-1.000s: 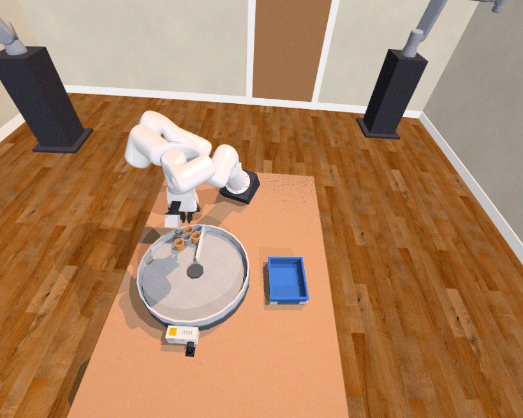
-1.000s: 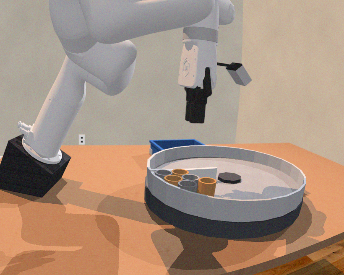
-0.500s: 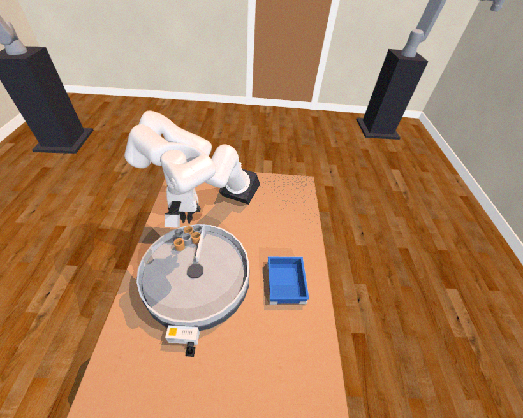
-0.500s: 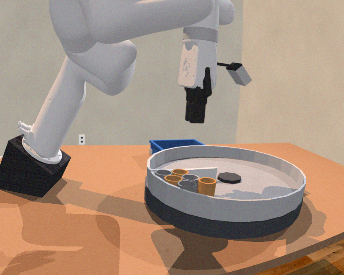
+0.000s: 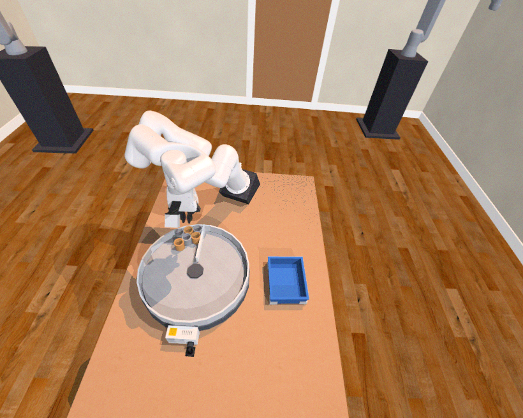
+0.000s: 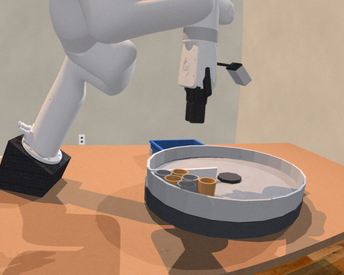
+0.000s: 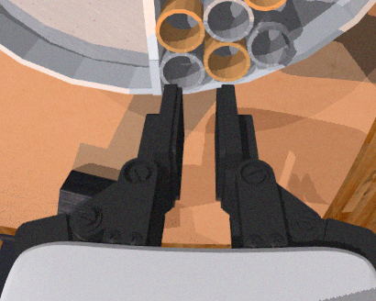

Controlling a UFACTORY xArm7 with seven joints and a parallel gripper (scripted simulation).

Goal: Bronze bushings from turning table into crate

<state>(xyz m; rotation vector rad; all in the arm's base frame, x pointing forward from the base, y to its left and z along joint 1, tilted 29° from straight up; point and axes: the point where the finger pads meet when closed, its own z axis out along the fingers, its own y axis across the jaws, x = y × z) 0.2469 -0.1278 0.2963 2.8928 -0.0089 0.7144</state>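
Observation:
The turning table (image 5: 238, 290) (image 6: 226, 206) (image 7: 81, 66) holds three bronze bushings and three steel bushings in a tight cluster, upright, at its rim beside a white divider wall (image 5: 199, 249). The steel ones (image 5: 186, 237) (image 6: 186, 185) (image 7: 229, 17) are grey. My gripper (image 5: 187, 216) (image 6: 195, 120) (image 7: 199, 110) hangs well above the table's rim just outside the cluster, fingers slightly apart with nothing between them. The blue crate (image 5: 287, 260) (image 6: 172, 142) stands empty to the table's right.
A dark octagonal hub (image 5: 196, 271) (image 6: 229, 177) sits at the turning table's centre. A small white control box (image 5: 182, 334) lies in front of the table. The arm's black base (image 5: 240, 191) (image 6: 25, 172) stands behind. Two dark pillars (image 5: 39, 100) (image 5: 390, 93) stand on the floor.

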